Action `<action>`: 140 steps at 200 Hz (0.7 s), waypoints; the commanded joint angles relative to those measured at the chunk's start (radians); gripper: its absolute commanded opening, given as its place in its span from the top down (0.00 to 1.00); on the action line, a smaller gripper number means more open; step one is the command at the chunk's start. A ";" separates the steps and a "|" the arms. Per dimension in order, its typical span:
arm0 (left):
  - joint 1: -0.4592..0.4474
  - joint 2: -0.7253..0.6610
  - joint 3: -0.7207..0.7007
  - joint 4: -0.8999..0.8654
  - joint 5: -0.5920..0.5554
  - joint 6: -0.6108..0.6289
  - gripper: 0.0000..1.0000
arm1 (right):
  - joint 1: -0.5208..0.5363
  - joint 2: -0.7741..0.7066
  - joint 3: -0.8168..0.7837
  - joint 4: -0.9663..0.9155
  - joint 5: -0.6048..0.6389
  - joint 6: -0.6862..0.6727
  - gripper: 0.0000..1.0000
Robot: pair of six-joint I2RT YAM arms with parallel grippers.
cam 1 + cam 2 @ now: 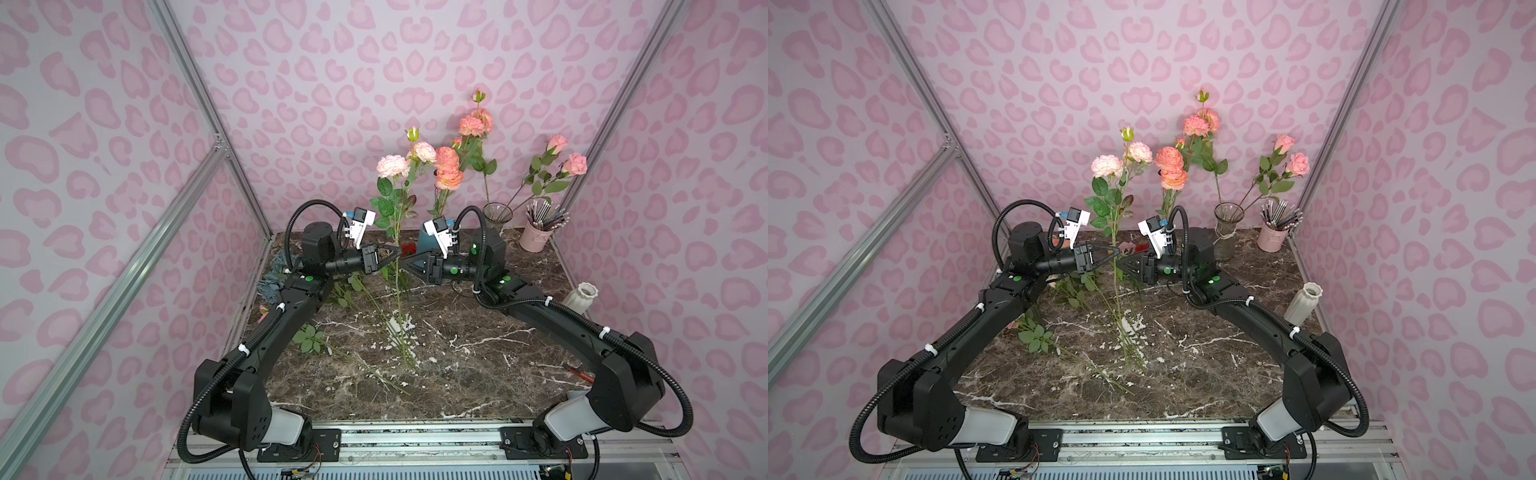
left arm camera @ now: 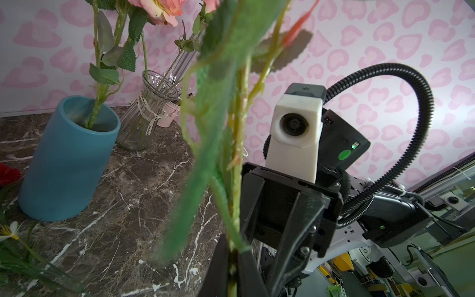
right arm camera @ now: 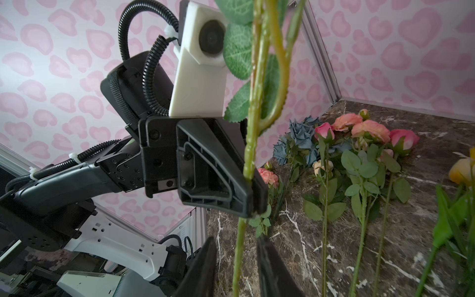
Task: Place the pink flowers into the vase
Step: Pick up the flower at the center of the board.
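At back, blue vase (image 2: 66, 159) and glass vase (image 2: 146, 113) hold pink flowers (image 1: 449, 166).

My left gripper (image 1: 398, 250) is matt black plastic; the pink flowers (image 1: 392, 166) have cloth-like petals on smooth plastic stems. The table (image 1: 478, 353) is glossy marbled stone, and the frame rail (image 1: 124, 282) is brushed metal.

Pink flowers (image 3: 370, 129) lie on the desk (image 3: 416, 218).
A pale-pink spray (image 1: 392, 166) stands upright mid-desk; salmon blooms (image 1: 449, 170) sit in the blue vase (image 2: 69, 159).
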 commanded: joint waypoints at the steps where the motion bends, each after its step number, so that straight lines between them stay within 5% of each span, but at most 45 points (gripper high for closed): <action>1: 0.000 0.002 0.003 0.059 0.011 0.002 0.97 | 0.003 0.012 0.021 0.046 -0.017 0.002 0.69; 98: -0.008 -0.002 0.000 0.058 0.019 0.005 0.97 | 0.010 0.067 0.040 0.089 -0.038 0.022 0.71; 140: -0.009 -0.006 0.003 0.045 0.017 0.016 0.96 | 0.015 0.078 0.040 0.099 -0.047 0.023 0.87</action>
